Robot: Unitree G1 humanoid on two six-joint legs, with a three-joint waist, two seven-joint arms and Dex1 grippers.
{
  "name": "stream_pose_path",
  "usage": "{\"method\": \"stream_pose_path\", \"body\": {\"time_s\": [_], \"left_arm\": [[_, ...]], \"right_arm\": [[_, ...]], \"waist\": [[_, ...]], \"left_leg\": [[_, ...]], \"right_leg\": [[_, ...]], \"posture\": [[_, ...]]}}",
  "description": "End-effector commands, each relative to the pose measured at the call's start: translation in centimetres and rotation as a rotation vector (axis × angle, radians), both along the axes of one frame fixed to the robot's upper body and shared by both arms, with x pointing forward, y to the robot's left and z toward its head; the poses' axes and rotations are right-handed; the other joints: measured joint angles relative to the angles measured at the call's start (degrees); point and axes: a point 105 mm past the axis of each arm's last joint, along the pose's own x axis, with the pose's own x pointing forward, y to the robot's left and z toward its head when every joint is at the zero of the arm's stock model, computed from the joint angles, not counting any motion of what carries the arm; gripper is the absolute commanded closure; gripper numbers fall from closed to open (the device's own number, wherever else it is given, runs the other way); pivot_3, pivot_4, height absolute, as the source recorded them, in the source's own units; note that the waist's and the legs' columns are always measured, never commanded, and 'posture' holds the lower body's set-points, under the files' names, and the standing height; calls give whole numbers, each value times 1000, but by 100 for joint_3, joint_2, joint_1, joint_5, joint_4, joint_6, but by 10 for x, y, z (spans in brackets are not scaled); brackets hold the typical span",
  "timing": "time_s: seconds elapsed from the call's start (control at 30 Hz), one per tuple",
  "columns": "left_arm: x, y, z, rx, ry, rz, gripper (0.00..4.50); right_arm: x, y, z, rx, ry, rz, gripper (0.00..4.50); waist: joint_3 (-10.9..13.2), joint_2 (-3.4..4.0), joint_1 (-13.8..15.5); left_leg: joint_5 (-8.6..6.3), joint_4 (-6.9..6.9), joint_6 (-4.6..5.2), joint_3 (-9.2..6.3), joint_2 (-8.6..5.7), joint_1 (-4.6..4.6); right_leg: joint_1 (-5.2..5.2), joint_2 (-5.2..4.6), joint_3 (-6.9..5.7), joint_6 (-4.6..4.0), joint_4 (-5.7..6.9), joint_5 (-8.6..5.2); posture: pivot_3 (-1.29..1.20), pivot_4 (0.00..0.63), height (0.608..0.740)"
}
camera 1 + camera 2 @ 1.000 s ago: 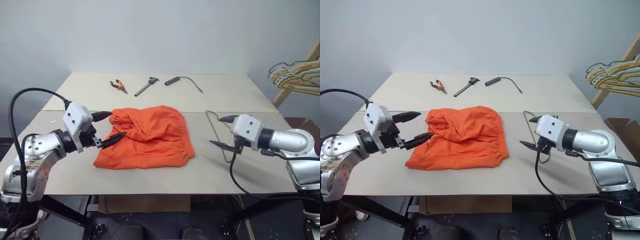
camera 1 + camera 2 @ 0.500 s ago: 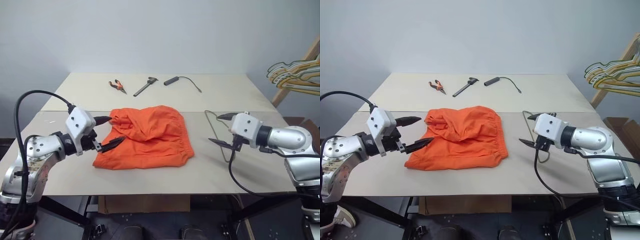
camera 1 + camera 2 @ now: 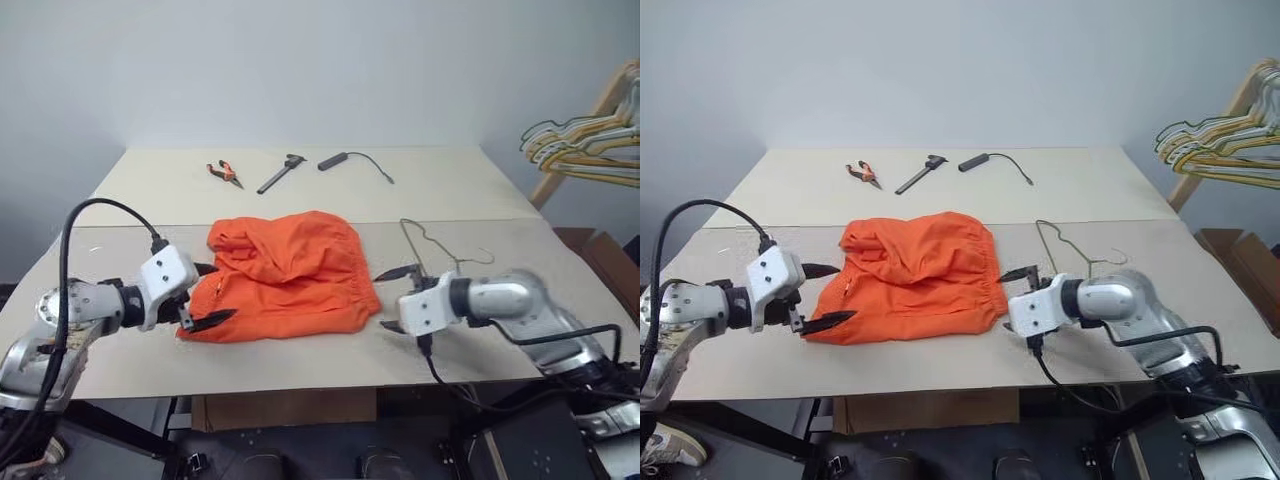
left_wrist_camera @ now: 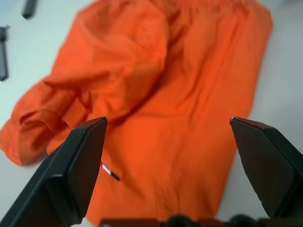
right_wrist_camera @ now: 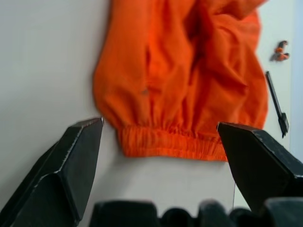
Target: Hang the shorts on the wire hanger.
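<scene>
My left gripper (image 3: 203,295) hangs low over the table (image 3: 300,355) at the left edge of the shorts (image 3: 285,272), its two black fingers spread wide with nothing between them; one fingertip lies just at the orange hem, though I cannot tell if it touches. The shorts lie crumpled and flat near the table's middle, gathered waistband toward my right side. My right gripper (image 3: 392,298) sits just beside that waistband, fingers also wide apart and empty, pointing at the fabric. Just behind my right forearm the wire hanger (image 3: 428,252) lies flat on the table, apart from the shorts. Farther back lie orange-handled pliers (image 3: 222,172), a dark tool (image 3: 279,173) and a black cable with a plug (image 3: 352,163).
</scene>
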Motion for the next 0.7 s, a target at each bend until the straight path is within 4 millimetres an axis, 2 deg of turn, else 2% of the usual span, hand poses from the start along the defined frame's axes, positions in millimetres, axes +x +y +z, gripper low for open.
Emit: {"method": "stream_pose_path", "body": {"time_s": [0.03,0.2,0.27,0.37,0.53,0.67,0.7], "left_arm": [[-2,3,7,25,-25,-23,0],[-6,8,5,57,-7,-23,0],[-7,8,3,69,-2,-24,0],[-9,9,0,82,6,-24,0],[-11,11,-5,95,16,-21,0],[-9,24,-18,219,40,-41,0],[-6,28,-22,252,44,-36,0]], "right_arm": [[13,6,2,-31,-76,31,39],[25,16,-12,-52,-45,46,39],[26,14,-20,-74,-4,45,410],[29,11,-29,-91,19,38,1270],[39,7,-38,-123,18,-6,3079],[43,5,-39,-104,32,-32,4467],[42,6,-38,-93,41,-32,4491]], "waist": [[0,0,-2],[0,0,-11],[0,0,2],[0,0,34],[0,0,42],[0,0,48],[0,0,49]], "left_leg": [[0,0,0,0,1,-1],[0,-5,0,-2,3,-2],[0,-6,0,-5,2,-2],[0,-6,0,-7,2,-2],[0,-6,0,-8,5,1],[0,-7,0,-8,6,3],[0,-8,0,-7,6,4]], "right_leg": [[-1,0,-1,-1,1,0],[-3,1,-4,-6,1,-1],[-3,1,-6,-7,1,-2],[-2,1,-10,-7,2,-2],[-2,2,-10,-11,7,-2],[-1,4,-12,-17,8,-2],[-1,4,-12,-18,8,-3]], "posture": [[70,0,740],[85,0,740],[85,0,740],[85,0,740],[107,0,740],[120,0,740],[121,0,740]]}}
